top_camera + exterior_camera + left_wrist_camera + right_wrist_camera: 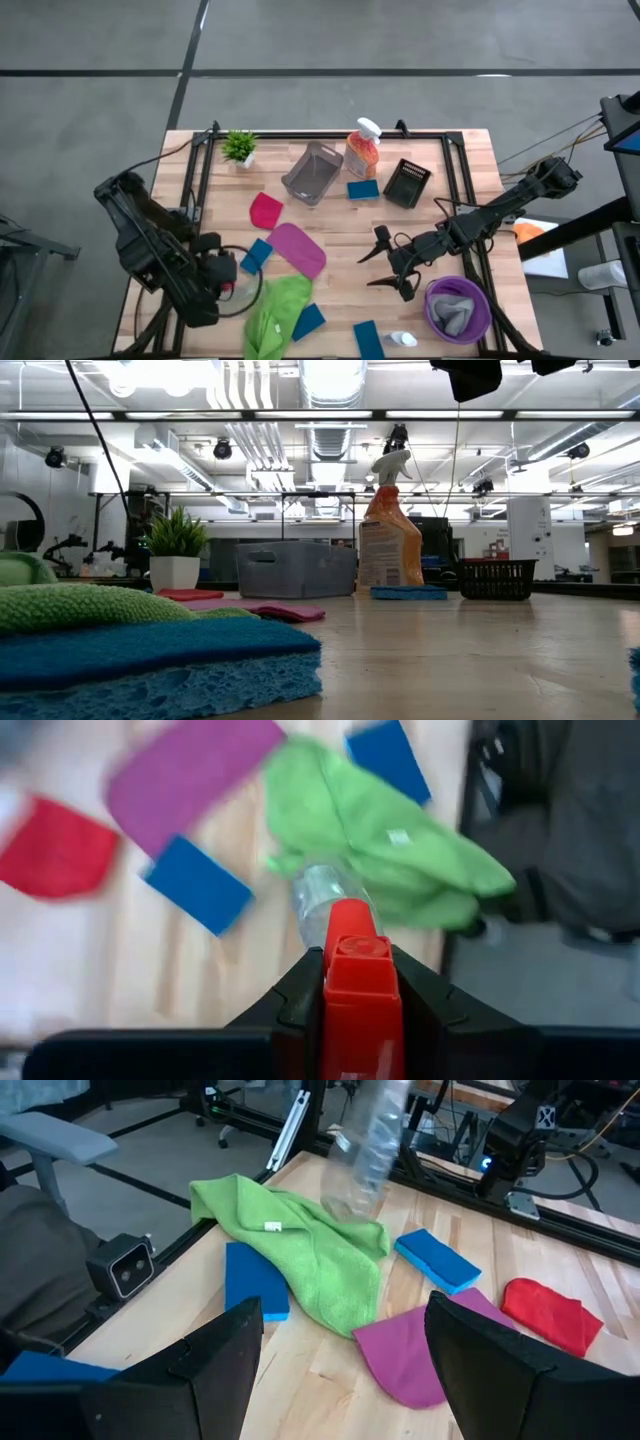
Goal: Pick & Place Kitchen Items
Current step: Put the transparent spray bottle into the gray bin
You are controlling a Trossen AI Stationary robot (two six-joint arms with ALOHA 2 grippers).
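Note:
My left gripper [228,283] hangs over the table's near left part, shut on a small clear bottle with a red cap [352,982]. The bottle's clear body [365,1140] hangs above the far edge of the crumpled green cloth [275,315]. My right gripper [385,262] stands open at the middle right, pointing toward the left, with nothing between its fingers. Flat on the table lie a magenta cloth [295,248], a red cloth [265,210] and several blue sponges, one [256,255] beside the bottle. The orange spray bottle [362,148] stands upright at the far middle. My left gripper pinches the bottle's red cap [355,955] between its two fingers, one on each side of the cap. The fingers come from above, pointing steeply down. The bottle hangs below them, cap up and slightly tilted, lifted clear of the table and the green cloth.
A grey bin [312,172] and a black basket [407,183] stand at the far middle, and a potted plant [240,147] at the far left. A purple bowl [436,318] holding a grey cloth sits near right. A white-topped bottle [400,340] lies at the near edge.

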